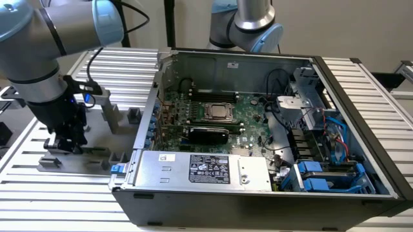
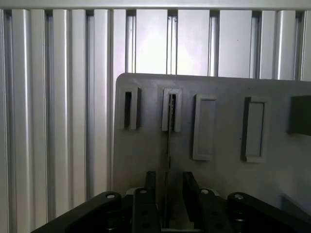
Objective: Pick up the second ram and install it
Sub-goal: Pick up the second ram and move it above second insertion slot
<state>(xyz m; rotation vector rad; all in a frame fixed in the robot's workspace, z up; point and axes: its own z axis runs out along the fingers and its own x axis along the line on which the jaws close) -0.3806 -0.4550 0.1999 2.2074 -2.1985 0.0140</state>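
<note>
Grey plate (image 2: 146, 145) beside the computer case (image 1: 258, 203) holds the memory stick (image 2: 168, 141) upright in its slot. The gripper (image 2: 168, 178) stands over it, fingers (image 2: 148, 191) spread on either side and not touching.

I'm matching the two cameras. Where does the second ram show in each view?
Exterior view: the second ram is a thin green sliver on the grey fixture plate, at the exterior view's left, by the gripper.
Wrist view: the second ram stands edge-on, a thin line from a fixture slot to between the open jaws.
Shared landmark: the grey fixture plate.
</note>
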